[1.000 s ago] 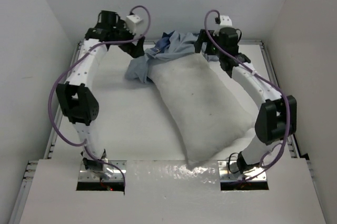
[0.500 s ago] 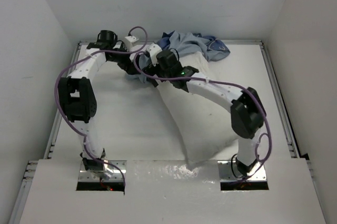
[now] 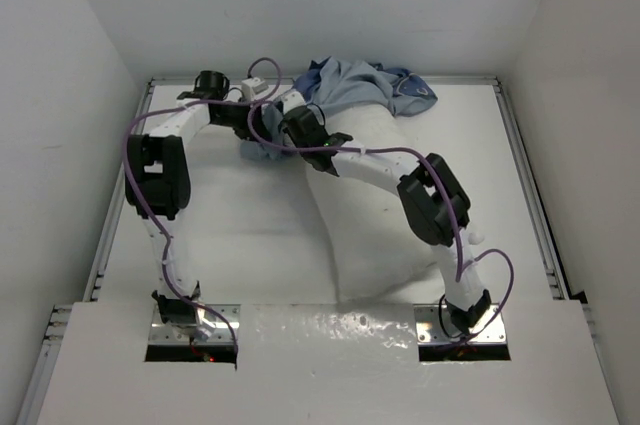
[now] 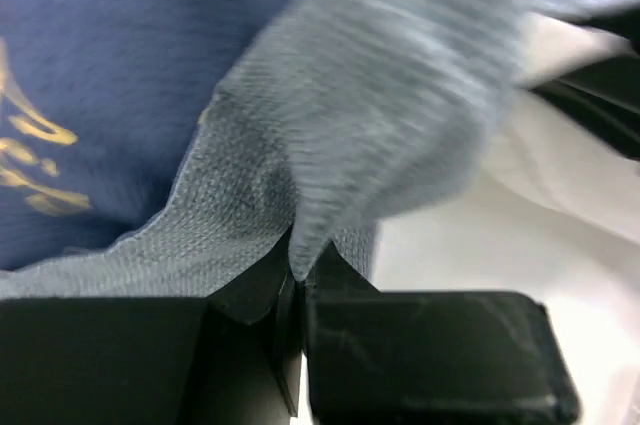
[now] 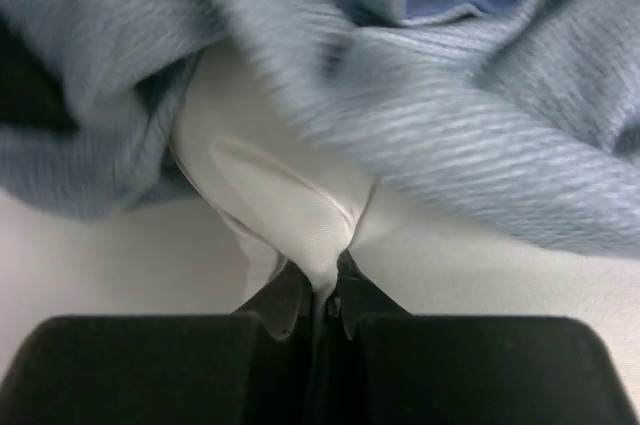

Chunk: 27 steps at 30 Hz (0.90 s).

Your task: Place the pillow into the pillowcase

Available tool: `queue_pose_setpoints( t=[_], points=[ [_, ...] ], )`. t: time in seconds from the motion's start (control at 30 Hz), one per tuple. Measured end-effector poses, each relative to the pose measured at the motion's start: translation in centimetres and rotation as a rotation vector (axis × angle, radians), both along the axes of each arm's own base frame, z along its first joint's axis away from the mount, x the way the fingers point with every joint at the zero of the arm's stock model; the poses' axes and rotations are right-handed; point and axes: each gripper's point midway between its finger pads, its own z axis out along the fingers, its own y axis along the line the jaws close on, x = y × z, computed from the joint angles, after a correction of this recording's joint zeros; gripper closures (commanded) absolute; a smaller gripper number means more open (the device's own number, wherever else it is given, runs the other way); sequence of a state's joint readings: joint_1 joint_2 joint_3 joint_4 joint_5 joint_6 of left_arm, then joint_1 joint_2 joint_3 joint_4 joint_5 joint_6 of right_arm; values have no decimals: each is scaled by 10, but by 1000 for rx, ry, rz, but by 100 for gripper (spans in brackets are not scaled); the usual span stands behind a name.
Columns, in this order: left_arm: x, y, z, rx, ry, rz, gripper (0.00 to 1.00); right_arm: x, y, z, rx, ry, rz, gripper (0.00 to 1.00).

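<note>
Overhead first. The large plump white rectangular pillow [image 3: 375,245] lies diagonally on the white worktop [image 3: 230,235], its near end by the arm bases and its far end under the bunched blue fabric pillowcase [image 3: 350,85] at the back. Nearly all of the pillow is outside the case. Both arms reach to the pillow's far left corner. The left claw [image 3: 252,133] and right claw [image 3: 285,143] sit so close together there that this view does not separate them cleanly. The right arm lies across the pillow.

Left wrist view. The left claw [image 4: 298,280] is fully closed on a fold of the pillowcase's grey-blue inner cloth [image 4: 350,125]. The navy face with gold script is at the left and white pillow fabric [image 4: 470,235] at the right. Whether one layer or two is pinched cannot be told.

Right wrist view. The right claw [image 5: 335,290] is closed on a thin peak of the pillow's white cover [image 5: 290,205]. The pillowcase cloth [image 5: 480,145] is draped just above it.

Risks, as judged:
- The right grip holds only a small pinch of slick cover. A pull against the pillow's bulk could strip it free.
- If the left claw has both layers of the case, the mouth will not open and the corner will jam against it.
- The claws work almost touching, with purple cables looped nearby. A careless pull risks collision or a snag.
</note>
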<state>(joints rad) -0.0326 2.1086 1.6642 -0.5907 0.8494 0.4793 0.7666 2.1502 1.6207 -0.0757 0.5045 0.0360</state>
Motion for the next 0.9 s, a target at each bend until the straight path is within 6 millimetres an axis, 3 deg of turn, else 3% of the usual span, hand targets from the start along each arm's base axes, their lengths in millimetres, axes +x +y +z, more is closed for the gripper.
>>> queue_pose_setpoints(
  t=[0.1, 0.17, 0.27, 0.37, 0.47, 0.57, 0.63, 0.73, 0.87, 0.9],
  points=[
    [-12, -4, 14, -27, 25, -52, 100, 7, 2, 7, 196, 30, -69, 100],
    [-15, -5, 30, -31, 14, -87, 100, 21, -7, 24, 384, 28, -151, 100],
    [-17, -6, 57, -27, -45, -127, 100, 47, -41, 68, 615, -53, -290, 100],
    [-24, -13, 89, -37, -111, -165, 100, 60, -65, 122, 764, -163, -348, 100],
    [-31, -26, 117, -62, -154, -202, 100, 54, -66, 162, 865, -235, -331, 100],
    [-36, -41, 136, -88, -176, -242, 100, 46, -59, 190, 935, -293, -305, 100],
    [-42, -52, 150, -112, -192, -277, 100, 43, -52, 198, 973, -316, -294, 100],
    [-61, -74, 166, -165, -207, -367, 100, 44, -44, 195, 1008, -322, -303, 100],
    [-90, -97, 171, -221, -205, -490, 100, 62, -36, 172, 1005, -305, -352, 100],
    [-95, -100, 171, -229, -197, -506, 100, 69, -33, 157, 993, -289, -370, 100]
  ],
)
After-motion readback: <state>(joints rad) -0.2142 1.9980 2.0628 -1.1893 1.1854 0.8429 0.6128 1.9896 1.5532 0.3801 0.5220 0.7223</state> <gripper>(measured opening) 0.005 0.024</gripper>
